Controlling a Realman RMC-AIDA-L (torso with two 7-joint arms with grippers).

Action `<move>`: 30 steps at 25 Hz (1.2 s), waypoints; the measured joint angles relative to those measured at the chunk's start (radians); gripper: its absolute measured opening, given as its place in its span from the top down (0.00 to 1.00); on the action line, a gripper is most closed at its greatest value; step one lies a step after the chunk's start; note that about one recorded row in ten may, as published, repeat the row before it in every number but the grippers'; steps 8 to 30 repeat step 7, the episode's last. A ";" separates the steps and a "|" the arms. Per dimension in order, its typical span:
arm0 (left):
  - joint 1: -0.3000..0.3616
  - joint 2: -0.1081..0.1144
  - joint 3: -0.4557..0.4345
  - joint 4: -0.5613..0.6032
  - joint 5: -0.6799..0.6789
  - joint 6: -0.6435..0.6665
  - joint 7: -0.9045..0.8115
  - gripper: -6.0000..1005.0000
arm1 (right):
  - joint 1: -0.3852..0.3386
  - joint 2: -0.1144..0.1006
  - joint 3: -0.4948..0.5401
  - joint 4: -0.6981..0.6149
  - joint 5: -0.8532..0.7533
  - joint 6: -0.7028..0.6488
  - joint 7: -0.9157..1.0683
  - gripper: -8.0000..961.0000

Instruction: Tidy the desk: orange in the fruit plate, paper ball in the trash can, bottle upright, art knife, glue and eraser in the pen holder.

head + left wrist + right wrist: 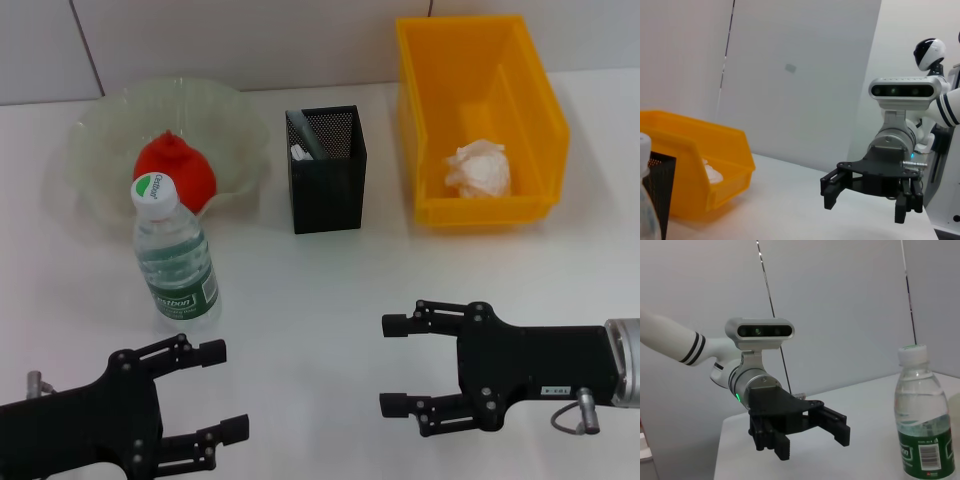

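The orange [175,170] lies in the pale-green fruit plate [100,125] at the back left. In front of the plate the bottle [176,258] [920,415] stands upright. The paper ball [478,168] [712,174] rests inside the yellow trash can [425,120] [715,150]. The black mesh pen holder [328,195] [660,185] holds a slanted stick and a white piece. I cannot tell whether these are the art knife, glue or eraser. My left gripper [226,389] [812,442] hovers open near the front left. My right gripper [389,365] [865,210] is open at the front right.
White tabletop stretches between the two grippers and the row of containers. A white wall rises behind the plate, pen holder and trash can. The bottle stands a short way beyond the left gripper's fingertips.
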 joint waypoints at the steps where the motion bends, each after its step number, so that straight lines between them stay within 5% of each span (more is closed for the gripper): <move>1: -0.001 0.000 0.000 0.000 0.000 -0.001 -0.004 0.19 | 0.000 0.000 0.000 0.000 0.000 0.000 0.000 0.14; 30: -0.004 0.001 0.000 0.000 0.001 -0.002 -0.012 0.19 | 0.009 0.000 0.000 0.005 -0.007 0.007 0.000 0.14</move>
